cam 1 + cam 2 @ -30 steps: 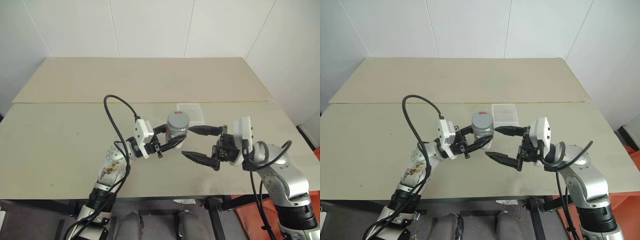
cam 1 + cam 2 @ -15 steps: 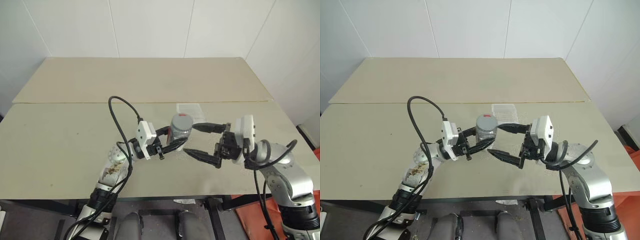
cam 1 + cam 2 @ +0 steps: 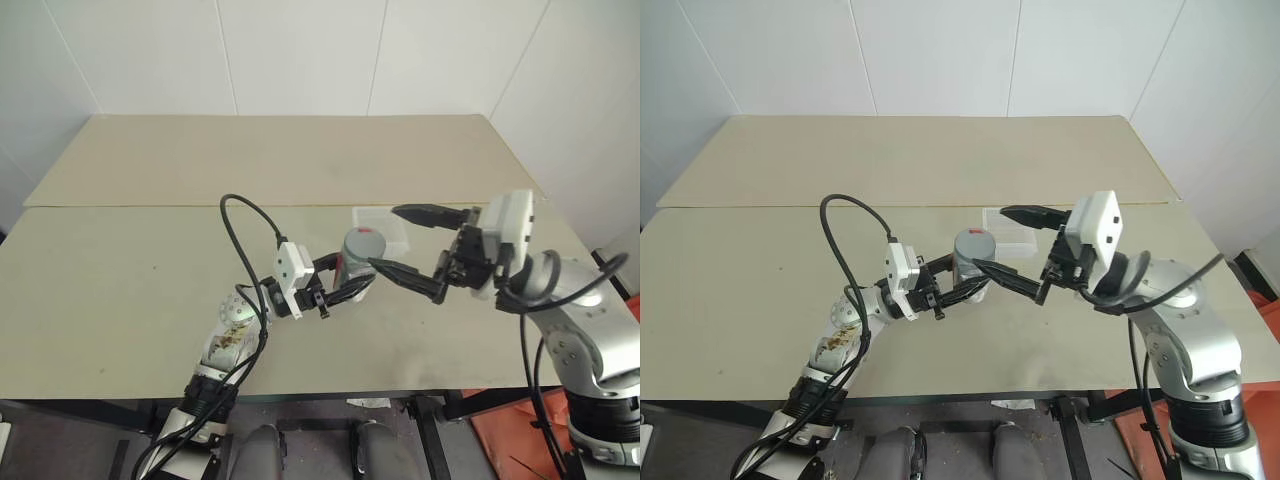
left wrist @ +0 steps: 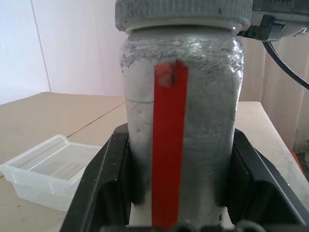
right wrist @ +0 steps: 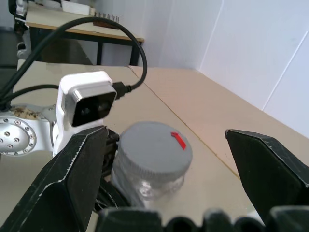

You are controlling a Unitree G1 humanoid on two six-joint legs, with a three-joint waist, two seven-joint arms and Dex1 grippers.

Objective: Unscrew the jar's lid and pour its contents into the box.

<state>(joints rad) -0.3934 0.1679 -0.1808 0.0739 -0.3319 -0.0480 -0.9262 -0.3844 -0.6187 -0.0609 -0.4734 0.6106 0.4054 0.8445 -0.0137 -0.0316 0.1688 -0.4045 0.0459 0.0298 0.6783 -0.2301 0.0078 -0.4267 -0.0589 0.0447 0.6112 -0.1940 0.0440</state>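
Jar: the jar (image 3: 357,262) stood upright above the table (image 3: 120,290), clamped between the 2 black fingers of the left gripper (image 3: 352,282); a red strip ran down its clear side.
Lid: the grey lid (image 5: 152,147) was on the jar, with a small red mark on its top.
Left gripper: its jaws were closed on the jar's body, 1 finger on each side, as the left wrist view showed.
Right gripper: the right gripper (image 3: 402,242) hung with its jaws spread wide and nothing between them, 1 finger (image 3: 410,280) reaching close by the lid and the other (image 3: 432,214) higher, over the box; whether the lower finger touched the lid I could not tell.
Box: the clear box (image 3: 384,226) lay on the table just behind the jar, nothing visible inside it.
Cable: a black cable (image 3: 243,215) looped up from the left wrist.
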